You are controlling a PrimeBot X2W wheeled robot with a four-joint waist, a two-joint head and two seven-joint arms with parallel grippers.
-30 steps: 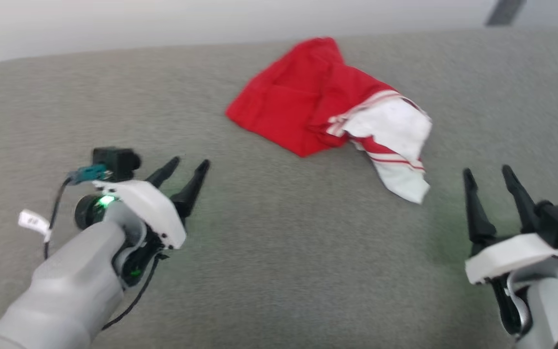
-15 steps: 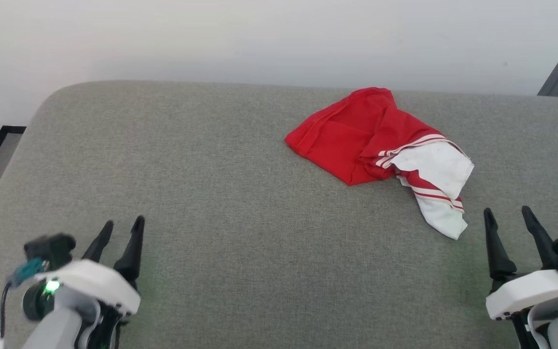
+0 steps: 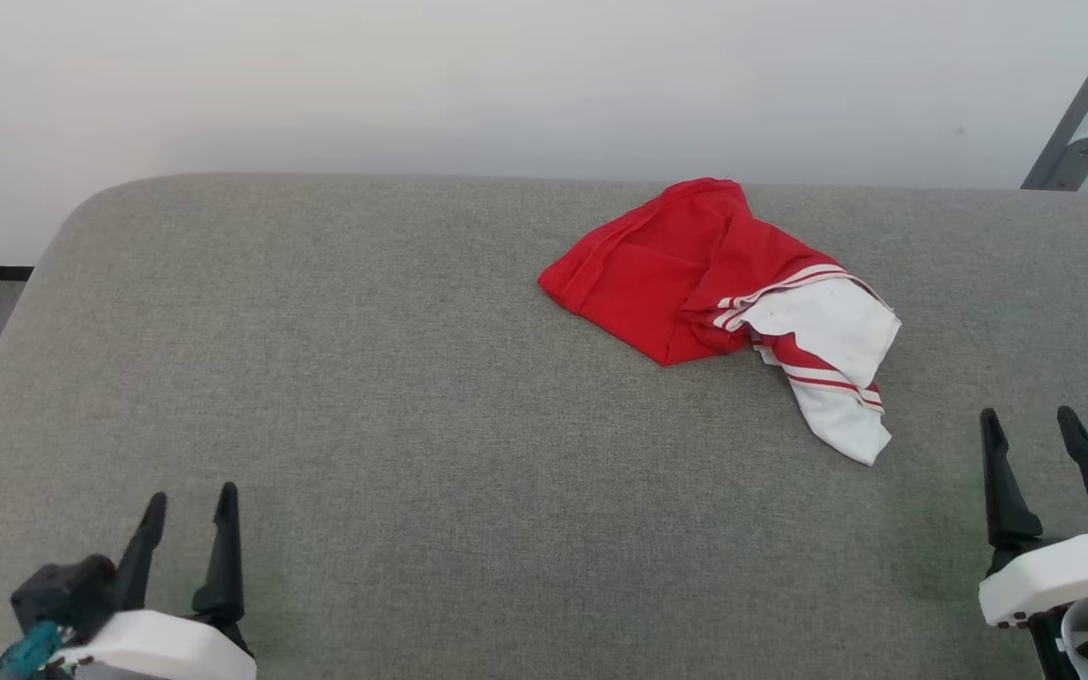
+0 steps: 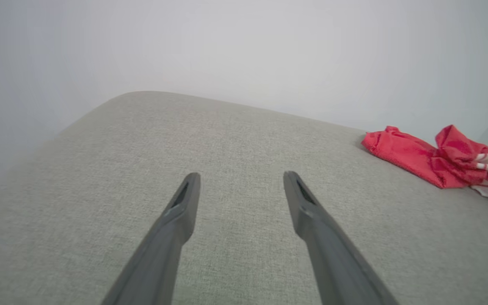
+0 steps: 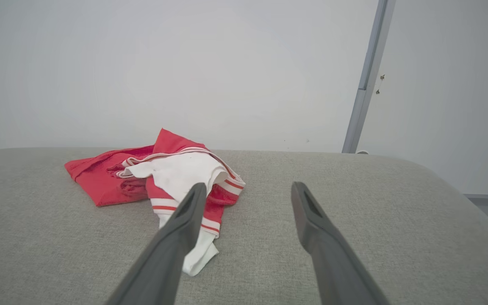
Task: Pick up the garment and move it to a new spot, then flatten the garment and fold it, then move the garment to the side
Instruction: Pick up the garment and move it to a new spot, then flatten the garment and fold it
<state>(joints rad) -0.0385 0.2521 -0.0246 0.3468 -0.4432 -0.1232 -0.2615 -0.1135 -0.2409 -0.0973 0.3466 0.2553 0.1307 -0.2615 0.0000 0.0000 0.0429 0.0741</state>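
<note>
At lower left, the left claw (image 3: 193, 493) hovers over the grey padded surface (image 3: 431, 397), its 2 fingers apart, holding nothing. Right of centre, toward the far edge, the garment (image 3: 695, 279) lies in a crumpled heap, red body bunched, a white sleeve trailing toward the near right. At lower right, the right claw (image 3: 1027, 416) is likewise spread and empty, near that sleeve but not touching. I judge none of the 3 stages done: pickup, flattening and folding, setting aside all remain.
</note>
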